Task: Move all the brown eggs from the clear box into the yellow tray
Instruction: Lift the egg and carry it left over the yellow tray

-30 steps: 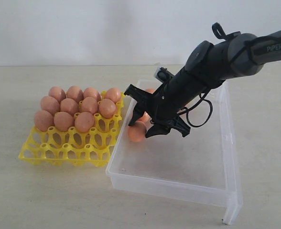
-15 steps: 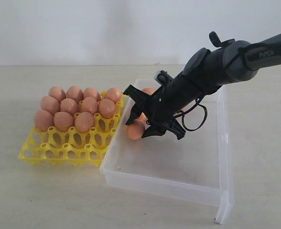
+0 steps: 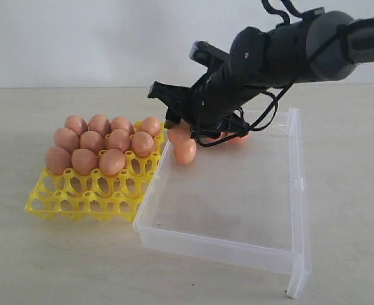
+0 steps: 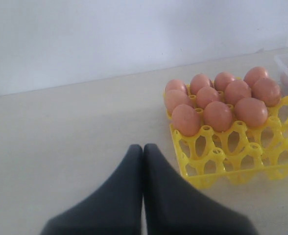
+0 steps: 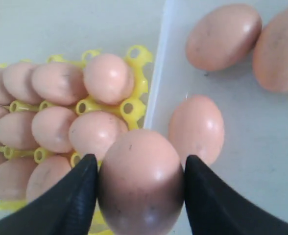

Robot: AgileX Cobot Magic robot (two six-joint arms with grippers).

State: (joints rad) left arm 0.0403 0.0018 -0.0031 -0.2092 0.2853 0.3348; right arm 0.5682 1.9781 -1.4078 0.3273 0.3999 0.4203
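1. right claw (image 3: pixel 178 129) grasps one egg (image 5: pixel 141 181), a finger on each side of it. it hangs lifted above the left wall of the box (image 3: pixel 220 245) near its far end, just right of the tray (image 3: pixel 85 202).
2. left claw (image 4: pixel 143 152) is pressed shut with nothing in it, over bare table (image 4: pixel 60 147) short of the tray. the outside view does not show it.
3. tray holds eleven eggs (image 3: pixel 92 141) by my count, filling the far rows. the third row lacks only its rightmost place, and the two near rows stand bare.
4. box has four loose eggs (image 5: pixel 197 128): one by the left wall close under the lifted one, and three more toward the far end, partly hidden by the arm (image 3: pixel 289 54) in the outside view.
5. step in hand, as i judge it: the carry. the pick is done and the placing is not yet done.
6. next move calls for a short swing left over the box wall to the free cup (image 3: pixel 139 166) beside that wall.
7. then comes a slow drop so the egg seats in the cup without knocking its neighbours just beside it. the fingers should part only once it sits.
8. after that, four more picks from the box would be left.
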